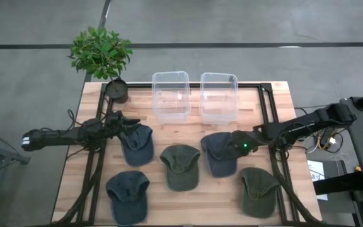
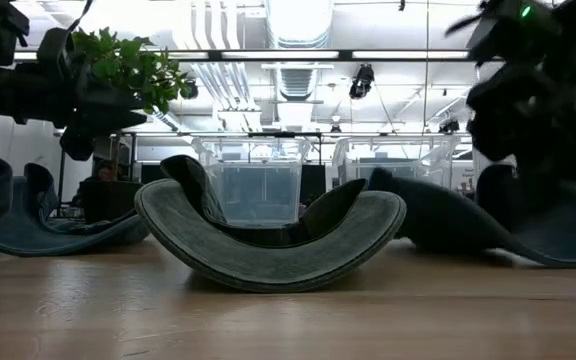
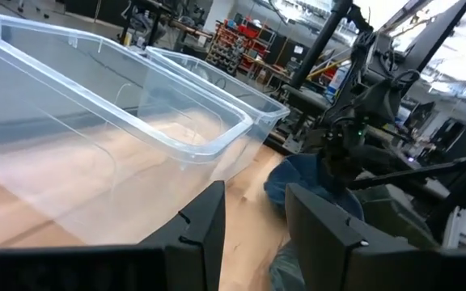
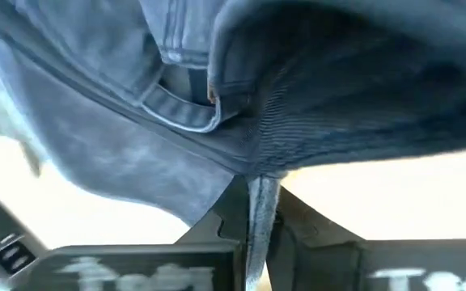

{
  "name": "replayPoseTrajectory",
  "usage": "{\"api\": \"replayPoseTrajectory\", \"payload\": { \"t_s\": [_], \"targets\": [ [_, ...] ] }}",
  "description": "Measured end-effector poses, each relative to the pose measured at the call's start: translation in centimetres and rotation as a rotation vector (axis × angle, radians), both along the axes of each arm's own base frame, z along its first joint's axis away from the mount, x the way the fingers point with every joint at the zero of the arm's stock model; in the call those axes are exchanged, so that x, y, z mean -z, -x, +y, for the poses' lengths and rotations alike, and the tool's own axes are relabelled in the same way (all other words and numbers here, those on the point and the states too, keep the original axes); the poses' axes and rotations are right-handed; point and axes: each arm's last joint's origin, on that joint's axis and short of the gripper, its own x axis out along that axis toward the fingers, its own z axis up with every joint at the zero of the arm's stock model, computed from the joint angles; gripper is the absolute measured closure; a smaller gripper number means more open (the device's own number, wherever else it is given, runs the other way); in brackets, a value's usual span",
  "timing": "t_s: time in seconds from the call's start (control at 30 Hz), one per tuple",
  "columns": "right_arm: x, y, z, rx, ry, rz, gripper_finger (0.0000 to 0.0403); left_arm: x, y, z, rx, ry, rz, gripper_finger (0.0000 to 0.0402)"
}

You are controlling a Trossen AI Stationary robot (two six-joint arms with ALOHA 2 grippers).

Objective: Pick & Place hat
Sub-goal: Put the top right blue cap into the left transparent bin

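Five caps lie on the wooden table. My right gripper [image 1: 237,144] is shut on the right side of a dark blue cap [image 1: 217,153] just near of the right clear bin [image 1: 218,96]. My left gripper [image 1: 131,123] is open and hovers over the far end of another blue cap [image 1: 137,146], touching nothing; in its wrist view its fingers [image 3: 217,222] stand apart above the board beside the left clear bin [image 3: 136,121]. A green cap [image 1: 181,165] rests in the middle on the curved middle of its brim. My right gripper pinches the blue cap's cloth edge [image 4: 259,190] between its two fingers, beside the back strap [image 4: 186,107]; the thin edge runs down into the gap. It comes slanting from the table's right. The cap's lower part [image 2: 438,225] lies on the table.
A blue cap [image 1: 128,194] and a green cap [image 1: 259,190] lie along the near edge. A potted plant [image 1: 103,53] stands at the far left corner. Both bins sit side by side at the far edge. A black frame rail [image 1: 273,120] runs along the right side.
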Motion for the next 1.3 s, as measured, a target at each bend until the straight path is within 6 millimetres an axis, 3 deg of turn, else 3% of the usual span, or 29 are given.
{"api": "replayPoseTrajectory", "payload": {
  "t_s": [0.17, 0.27, 0.4, 0.67, 0.8, 0.97, 1.3],
  "targets": [
    [-4.8, 0.0, 1.2, -0.073, -0.015, -0.229, 0.039, -1.0, 0.0, -0.2, 0.058, 0.009, -0.031, 0.0278],
    [-8.1, 0.0, 1.9, -0.076, 0.07, -0.372, 0.039, -2.1, 0.1, -0.3, 0.091, 0.018, -0.067, 0.0278],
    [-12.5, -0.2, 2.4, -0.054, 0.297, -0.511, 0.039, -3.9, 0.2, -0.3, 0.109, 0.013, -0.119, 0.0278],
    [-18.1, -2.4, 2.5, 0.06, 0.834, -0.448, 0.0391, -7.3, -0.4, -0.5, 0.148, -0.024, -0.181, 0.0278],
    [-19.7, -4.4, 2.7, 0.172, 1.06, -0.392, 0.0391, -8.3, -1.5, -0.7, 0.166, -0.073, -0.159, 0.0278],
    [-20.5, -7.2, 3.1, 0.256, 1.219, -0.332, 0.0391, -9.5, -3.3, -0.9, 0.185, -0.116, -0.085, 0.0278],
    [-17.8, -13.5, 3.5, 0.329, 1.352, -0.197, 0.0391, -11.8, -7.8, -0.5, 0.099, -0.259, 0.074, 0.0278]
  ]
}}
